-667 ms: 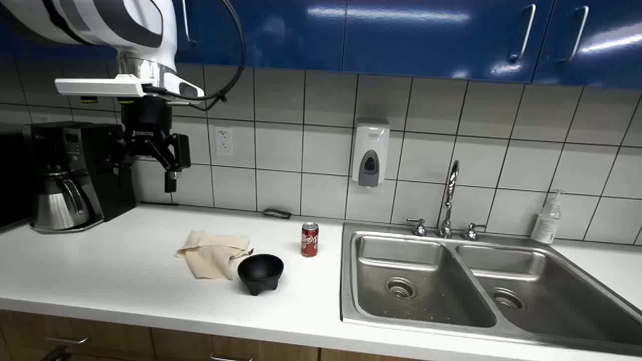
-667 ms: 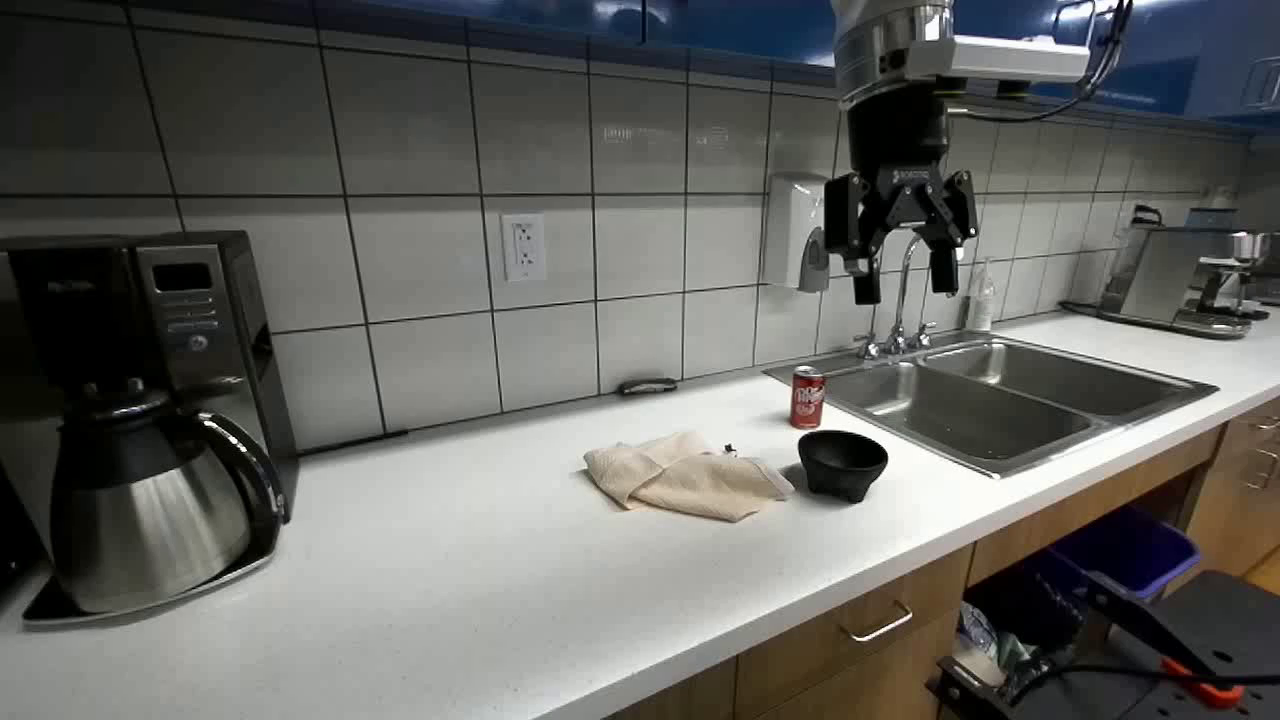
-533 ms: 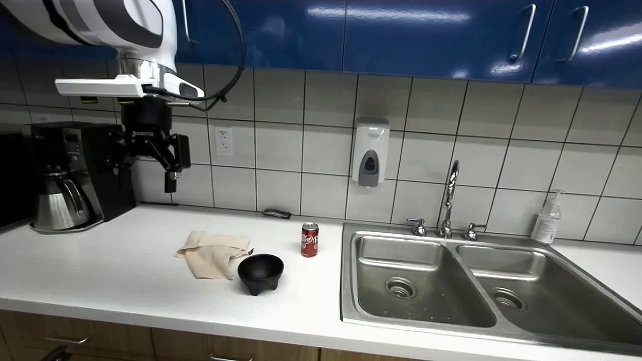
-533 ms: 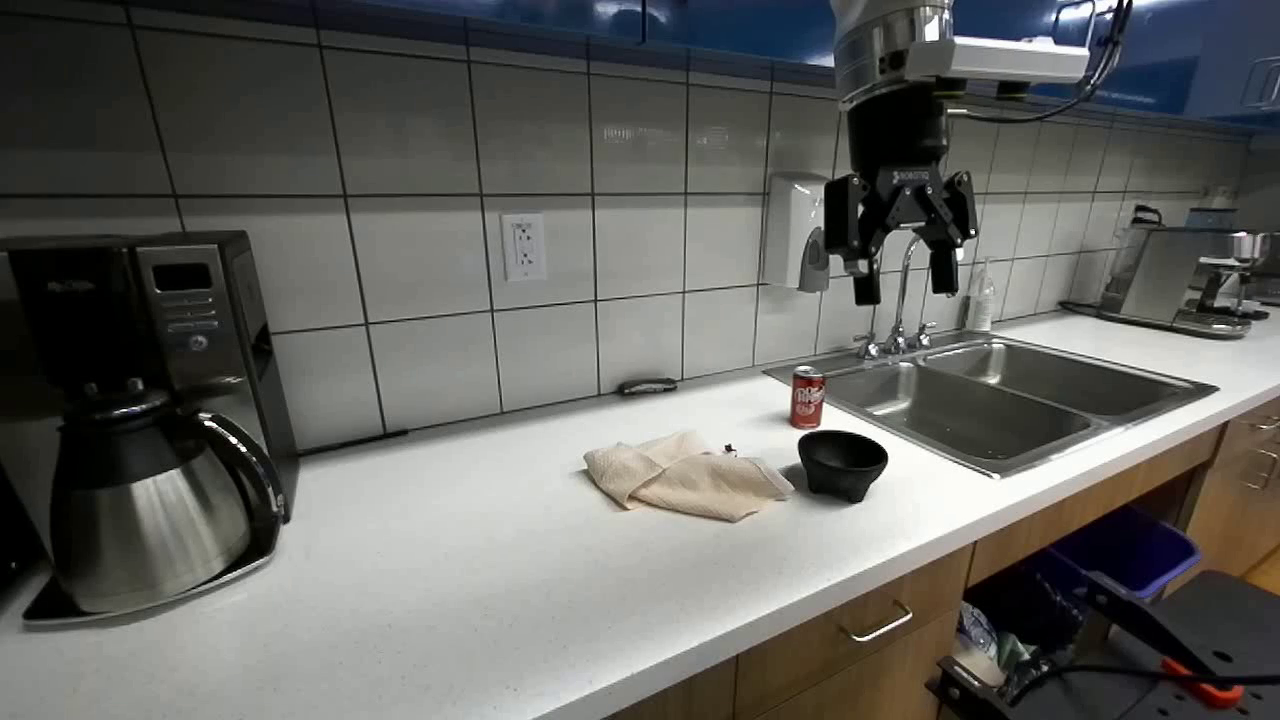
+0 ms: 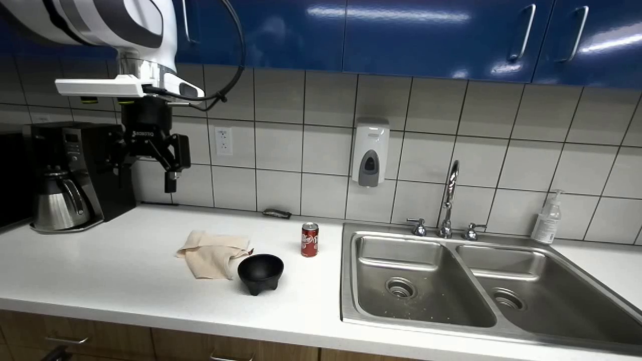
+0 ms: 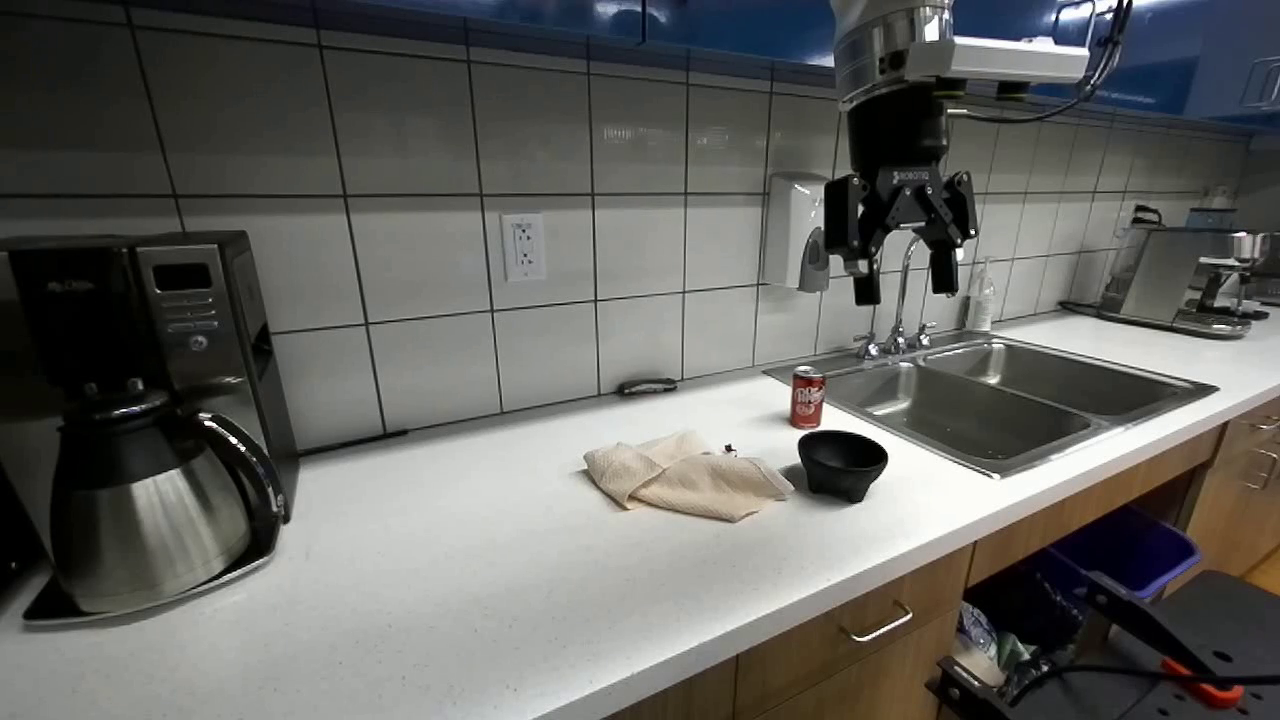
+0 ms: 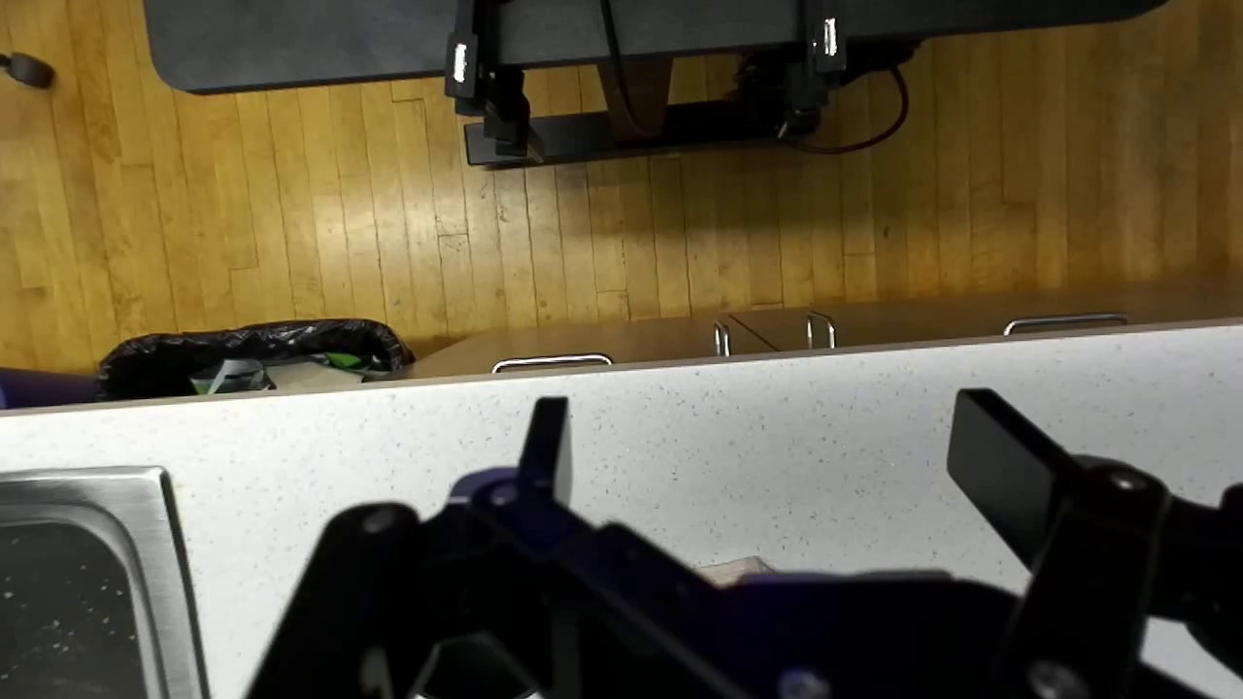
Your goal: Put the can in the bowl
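Observation:
A red soda can (image 5: pixel 309 239) stands upright on the white counter in both exterior views, close to the sink's edge; it also shows there (image 6: pixel 807 398). A small black footed bowl (image 5: pixel 261 274) sits upright on the counter near the can, apart from it, and also shows here (image 6: pixel 842 468). No can is visible inside the bowl. My gripper (image 5: pixel 145 180) hangs high above the counter, pointing down, apart from both; it also shows here (image 6: pixel 906 285). In the wrist view its fingers (image 7: pixel 762 432) are wide apart with nothing between them. The can is out of the wrist view.
A crumpled beige cloth (image 5: pixel 213 254) lies beside the bowl; its corner shows in the wrist view (image 7: pixel 735 571). A double steel sink (image 5: pixel 347 281) with a faucet (image 5: pixel 449 200) adjoins the can. A coffee maker (image 6: pixel 215 330) stands at the counter's end. Blue cabinets (image 5: pixel 281 35) hang above.

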